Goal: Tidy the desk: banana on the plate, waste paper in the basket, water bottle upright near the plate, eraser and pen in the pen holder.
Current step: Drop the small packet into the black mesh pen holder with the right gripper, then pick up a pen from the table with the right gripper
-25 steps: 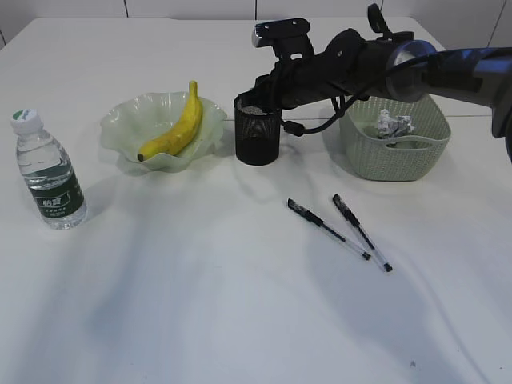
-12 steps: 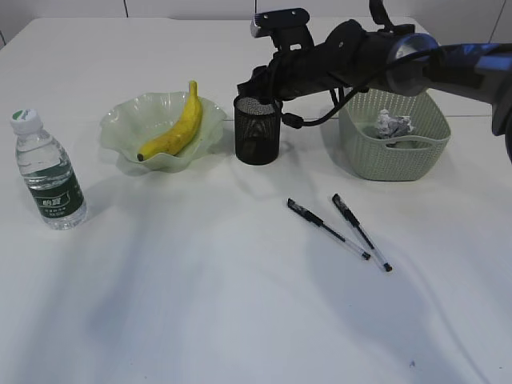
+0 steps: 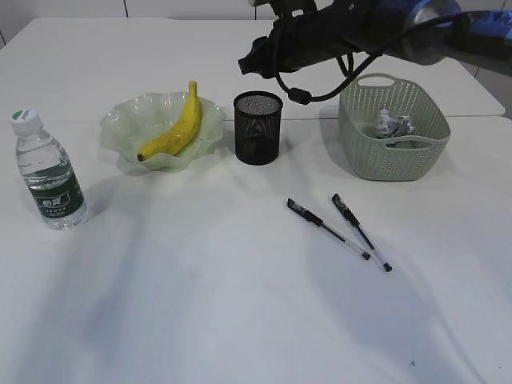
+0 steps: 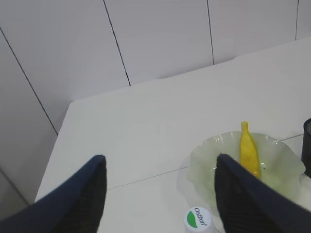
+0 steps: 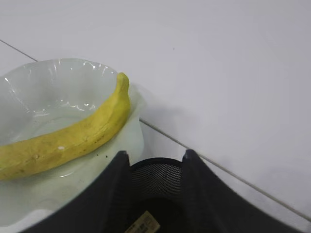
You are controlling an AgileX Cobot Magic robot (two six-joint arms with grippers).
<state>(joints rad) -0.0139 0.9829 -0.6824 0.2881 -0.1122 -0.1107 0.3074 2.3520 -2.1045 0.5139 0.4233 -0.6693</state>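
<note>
water bottle body below left wrist frame; pen holder base below right wrist frame

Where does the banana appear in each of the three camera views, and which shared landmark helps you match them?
Exterior view: banana left of centre, lying in the plate.
Left wrist view: lower right, in the plate, beyond the bottle cap.
Right wrist view: left half, curving across the plate toward the lower left edge.
Shared landmark: the black mesh pen holder, just beside the plate in all three views.
</note>
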